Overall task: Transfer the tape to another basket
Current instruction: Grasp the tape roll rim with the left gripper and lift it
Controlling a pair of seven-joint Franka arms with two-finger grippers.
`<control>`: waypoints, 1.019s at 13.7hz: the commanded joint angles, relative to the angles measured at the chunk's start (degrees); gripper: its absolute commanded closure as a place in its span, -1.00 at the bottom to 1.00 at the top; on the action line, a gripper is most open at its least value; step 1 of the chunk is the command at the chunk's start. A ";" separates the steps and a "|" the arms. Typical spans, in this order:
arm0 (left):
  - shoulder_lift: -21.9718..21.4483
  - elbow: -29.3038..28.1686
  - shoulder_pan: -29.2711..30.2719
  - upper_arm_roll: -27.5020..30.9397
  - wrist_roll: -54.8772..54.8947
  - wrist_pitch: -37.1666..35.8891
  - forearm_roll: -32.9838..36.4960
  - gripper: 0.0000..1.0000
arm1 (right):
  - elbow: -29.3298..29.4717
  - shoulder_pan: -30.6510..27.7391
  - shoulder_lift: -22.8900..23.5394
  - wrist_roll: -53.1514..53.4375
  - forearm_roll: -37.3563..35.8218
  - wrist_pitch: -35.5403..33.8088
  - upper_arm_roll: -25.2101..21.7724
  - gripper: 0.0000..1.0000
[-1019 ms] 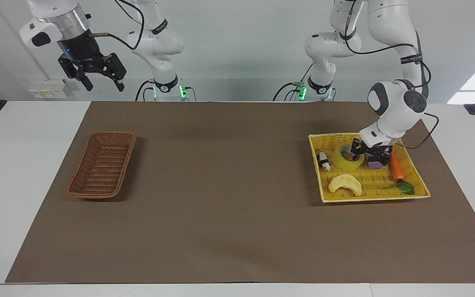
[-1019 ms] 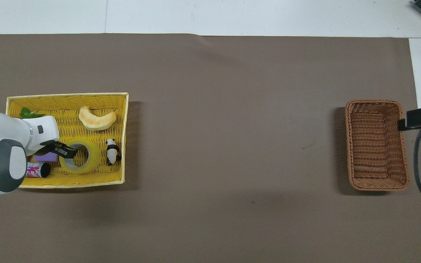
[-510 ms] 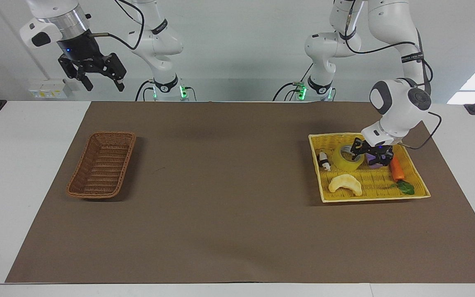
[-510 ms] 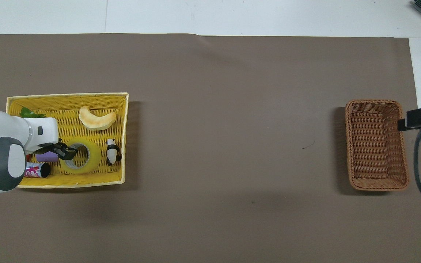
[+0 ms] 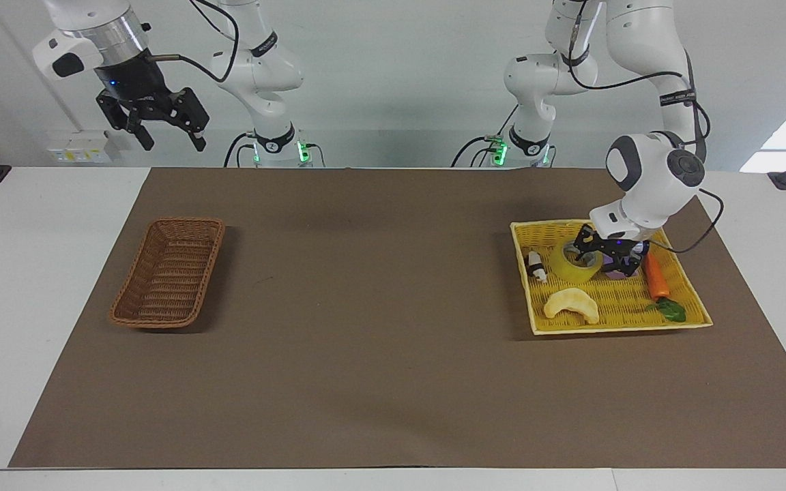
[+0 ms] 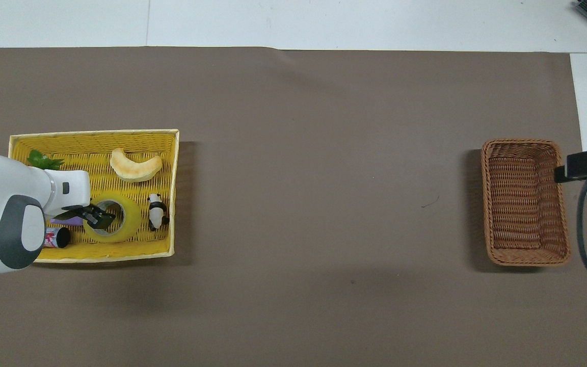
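Now tape (image 5: 574, 262), left claw (image 5: 604, 251) at rim

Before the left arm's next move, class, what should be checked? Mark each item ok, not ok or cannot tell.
1. The tape lies flat in the yellow tray: ok.
2. The left tool is at the tape's rim: ok.
3. Firm grip on the tape: cannot tell.
4. The purple block clear of the left tool: cannot tell.
5. The basket upright at the right arm's end of the table: ok.
6. The right tool open, raised, waiting: ok.
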 commanded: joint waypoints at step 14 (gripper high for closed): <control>-0.62 8.91 0.59 1.01 -1.69 -12.90 -0.41 1.00 | -1.47 -0.19 -1.21 -0.83 -0.51 1.05 0.24 -1.00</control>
